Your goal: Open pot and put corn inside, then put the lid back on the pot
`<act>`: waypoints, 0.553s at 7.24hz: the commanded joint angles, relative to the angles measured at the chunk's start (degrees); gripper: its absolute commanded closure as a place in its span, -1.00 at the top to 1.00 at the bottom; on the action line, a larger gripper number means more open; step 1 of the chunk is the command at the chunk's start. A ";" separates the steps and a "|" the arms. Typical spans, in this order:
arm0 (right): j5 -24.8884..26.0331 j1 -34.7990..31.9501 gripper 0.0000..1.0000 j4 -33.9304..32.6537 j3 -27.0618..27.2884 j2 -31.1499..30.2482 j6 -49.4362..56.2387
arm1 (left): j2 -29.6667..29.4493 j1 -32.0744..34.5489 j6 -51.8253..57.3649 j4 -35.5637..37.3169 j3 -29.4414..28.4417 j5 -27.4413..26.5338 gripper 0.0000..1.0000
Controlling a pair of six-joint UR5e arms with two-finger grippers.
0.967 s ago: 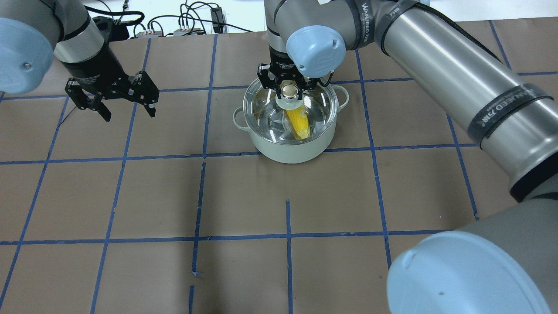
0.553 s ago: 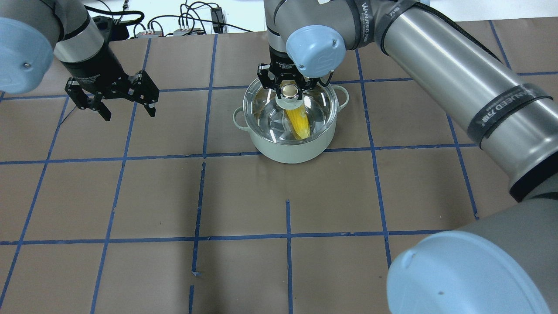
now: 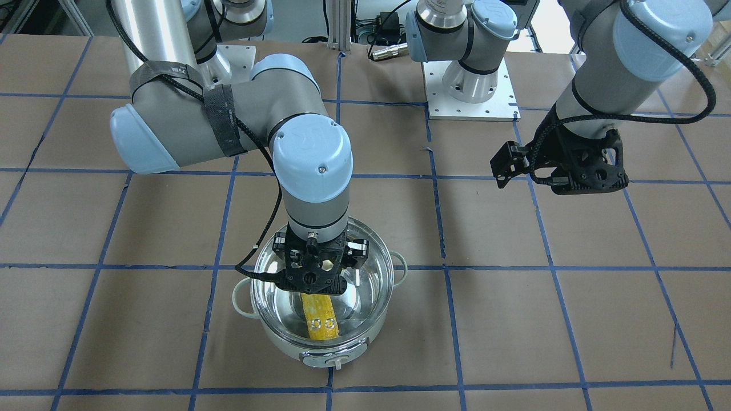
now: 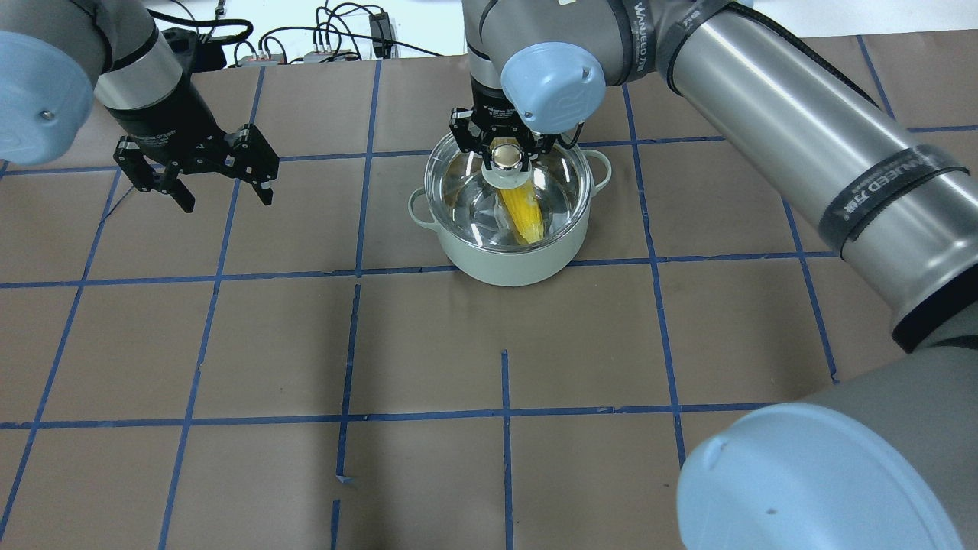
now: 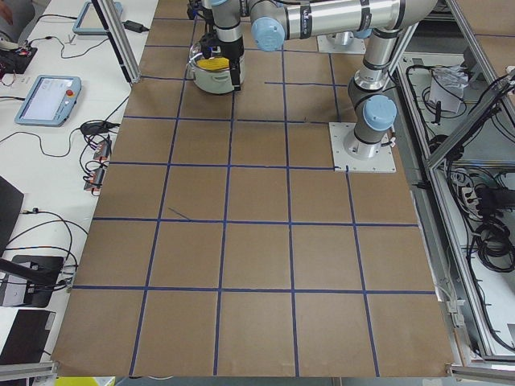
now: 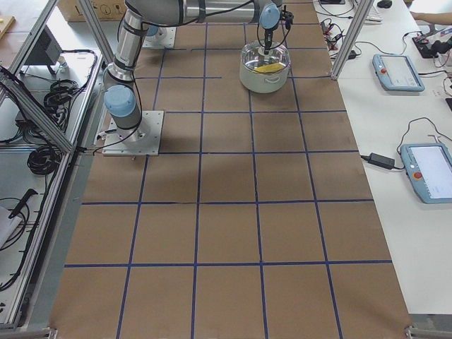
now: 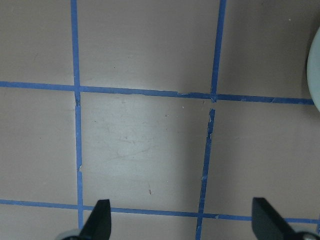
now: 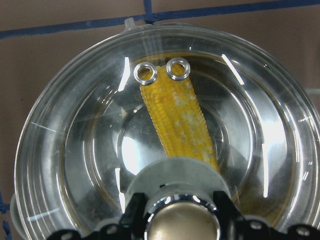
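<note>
The pale mint-white pot stands at the table's far middle; it also shows in the front view. The yellow corn lies inside it, seen through the glass lid. The lid covers the pot's mouth; I cannot tell whether it rests on the rim. My right gripper is shut on the lid's knob. In the right wrist view the corn runs under the two vent rings. My left gripper hangs open and empty over bare table, left of the pot.
Cables and small boxes lie along the table's far edge. The arms' mount plate is at the robot side. The pot's edge shows at the right of the left wrist view. Blue tape lines grid the brown table.
My right gripper, with the lid's knob in it, has shifted very slightly toward the far side. The left arm has not moved.
</note>
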State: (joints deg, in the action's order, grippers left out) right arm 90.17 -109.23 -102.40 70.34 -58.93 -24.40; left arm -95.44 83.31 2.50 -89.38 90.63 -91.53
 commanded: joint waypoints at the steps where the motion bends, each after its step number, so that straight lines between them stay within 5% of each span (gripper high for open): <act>1: 0.00 0.06 -0.82 0.01 -0.03 0.04 0.23 | -0.27 0.01 -0.30 0.00 -0.01 0.03 1.00; 4: -0.08 0.42 -0.81 0.27 0.15 -0.04 0.94 | -0.27 0.01 -0.31 0.00 0.07 -0.15 1.00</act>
State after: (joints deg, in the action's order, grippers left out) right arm 90.18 -108.95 -102.22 70.48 -58.96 -23.60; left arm -95.66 83.32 2.17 -89.39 90.69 -91.78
